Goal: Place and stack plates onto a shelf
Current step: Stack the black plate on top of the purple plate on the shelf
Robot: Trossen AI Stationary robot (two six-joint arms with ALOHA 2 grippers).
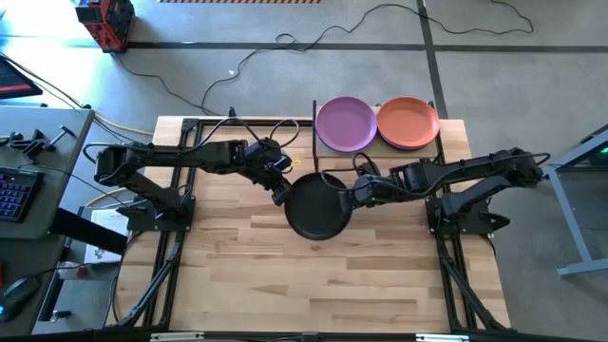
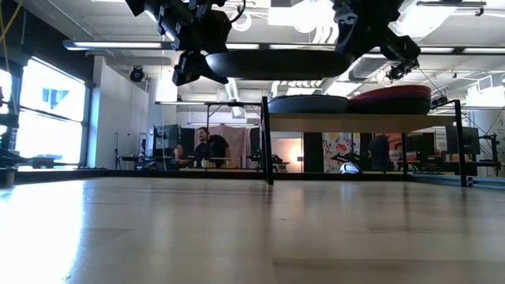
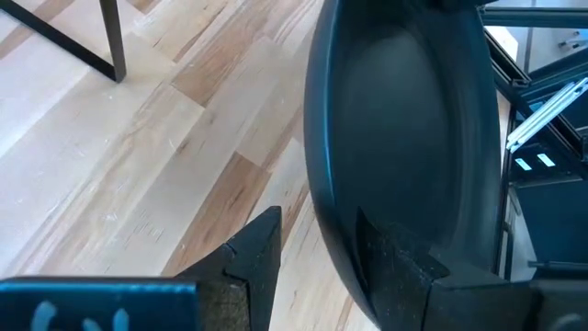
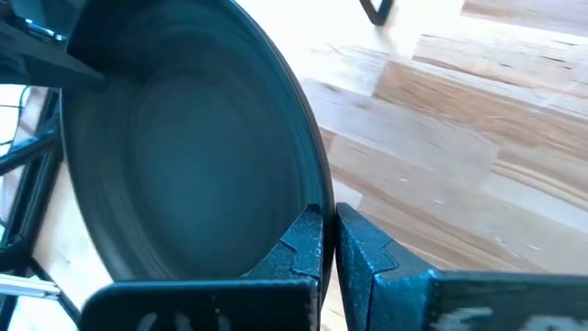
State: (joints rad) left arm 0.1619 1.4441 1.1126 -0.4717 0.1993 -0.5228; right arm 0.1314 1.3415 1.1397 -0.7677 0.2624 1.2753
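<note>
Two claws on one dark plate (image 1: 316, 207), lifted clear of the worktop (image 1: 323, 285) near its centre. Left claw (image 1: 281, 195) at the plate's 9 o'clock rim, fingers (image 3: 262, 253) spread apart, one either side of the edge. Right claw (image 1: 348, 197) at the 3 o'clock rim, pinched tight on that edge. Farther back, toward 12 o'clock, the shelf (image 1: 446, 142), carrying a purple plate (image 1: 345, 123) and, just beside it, an orange plate (image 1: 408, 123).

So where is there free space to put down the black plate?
The table is bare in front of the black plate, held aloft by the right pincer. The shelf is crowded: a purple plate and an orange plate fill it.
</note>
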